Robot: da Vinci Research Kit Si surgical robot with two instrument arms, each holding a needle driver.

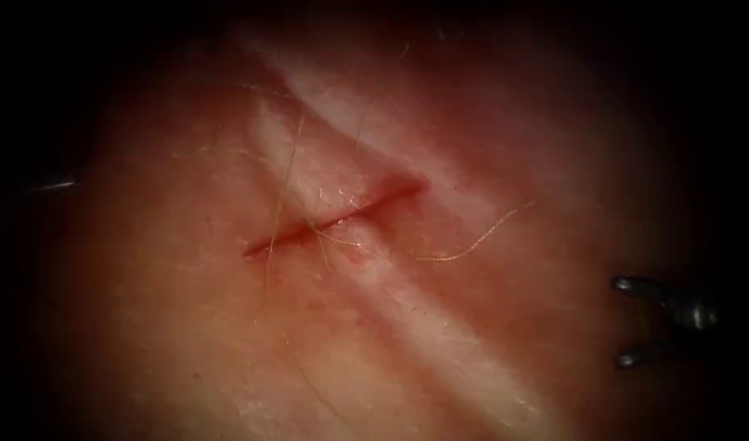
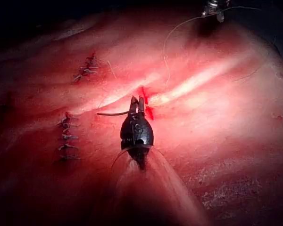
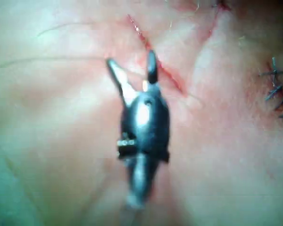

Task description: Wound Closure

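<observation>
In the endoscope view, light pools on the middle of the tissue [image 1: 227, 327] and fades to black all round, deepest from 9 to 12 o'clock. The spread right hand [image 1: 627, 321] at 3 o'clock sits in shade, with glints on its tips. In the left wrist view the left hand [image 2: 137, 101] and the needle [image 2: 111, 113] it clasps are dark shapes against bright tissue. The right wrist view is pale, with glare on the metal.

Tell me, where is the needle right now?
The needle is held in the left tool, sticking out sideways just beside the cut, above the tissue in the left wrist view.

Left gripper [image 2: 137, 100] gripping needle [image 2: 112, 113] beside cut [image 2: 146, 101]
</observation>
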